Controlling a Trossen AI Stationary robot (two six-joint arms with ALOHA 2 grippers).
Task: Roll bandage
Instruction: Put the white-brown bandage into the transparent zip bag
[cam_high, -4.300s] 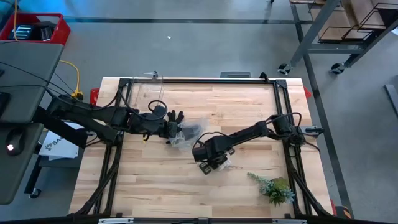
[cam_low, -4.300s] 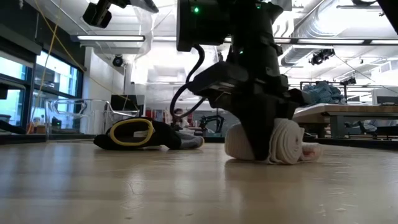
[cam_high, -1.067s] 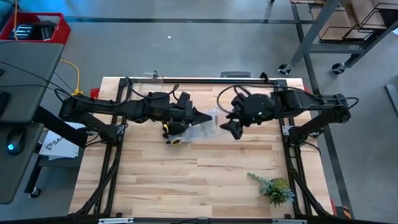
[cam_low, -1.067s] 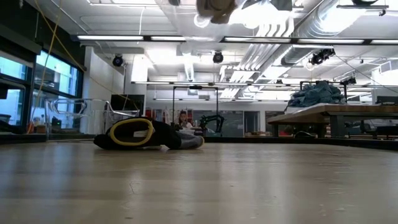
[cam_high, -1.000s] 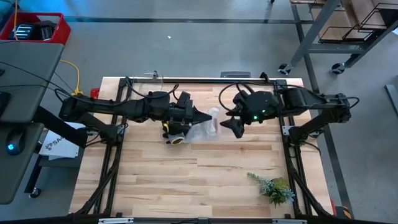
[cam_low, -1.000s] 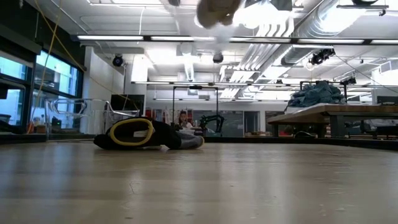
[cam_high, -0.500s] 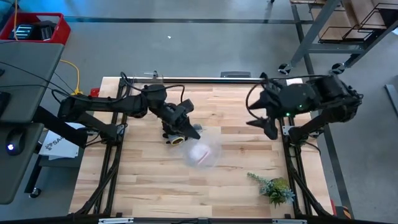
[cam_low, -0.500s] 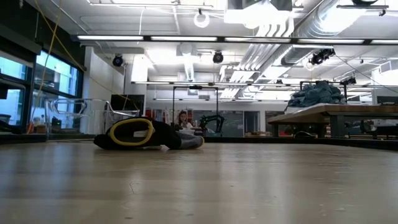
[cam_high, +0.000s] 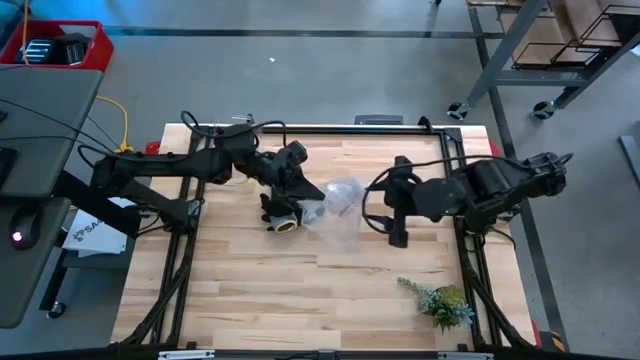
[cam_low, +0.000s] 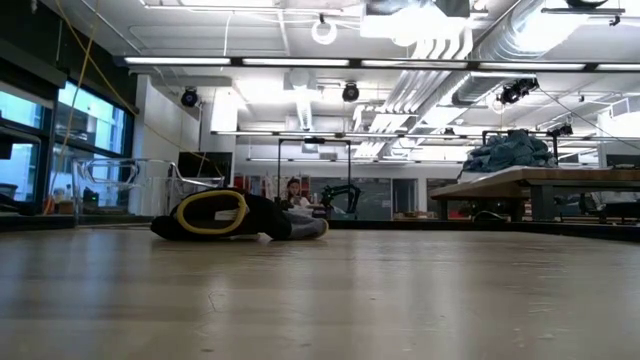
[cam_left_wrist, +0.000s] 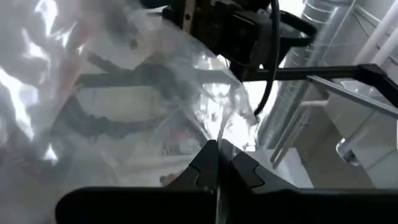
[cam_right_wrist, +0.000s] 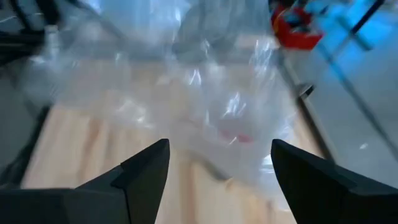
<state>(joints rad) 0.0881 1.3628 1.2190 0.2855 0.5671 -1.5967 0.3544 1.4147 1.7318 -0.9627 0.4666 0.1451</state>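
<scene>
My left gripper (cam_high: 314, 189) is shut on a crinkly clear plastic bag (cam_high: 342, 208) over the table's middle, toward the far side. The bag (cam_left_wrist: 143, 93) covers the left and middle of the left wrist view. It does not show in the low view, so it hangs above the tabletop. My right gripper (cam_high: 393, 212) stands open just right of the bag, its fingers apart in the right wrist view (cam_right_wrist: 217, 168), with the bag (cam_right_wrist: 205, 99) beyond them and untouched. A pale patch (cam_right_wrist: 233, 134) shows through the plastic; whether it is the bandage, I cannot tell. My left gripper pinches a bunched bit of the bag's plastic (cam_left_wrist: 221, 135) between its two shut fingers (cam_left_wrist: 205, 165). It comes at the bag from the table's left. The bag hangs off the fingertips, crumpled and slack, clear of the table.
A black-and-grey work glove with a yellow cuff (cam_high: 280, 215) lies on the table below my left gripper, and shows in the low view (cam_low: 240, 215). A green plant sprig (cam_high: 440, 303) lies near the front right corner. Bare wood (cam_high: 300, 290) spreads toward the near edge.
My right gripper has drawn away from the bag toward the table's right edge, then come back beside it. The bag, held by my left gripper throughout, has swung toward the near edge and back up beside the glove.
</scene>
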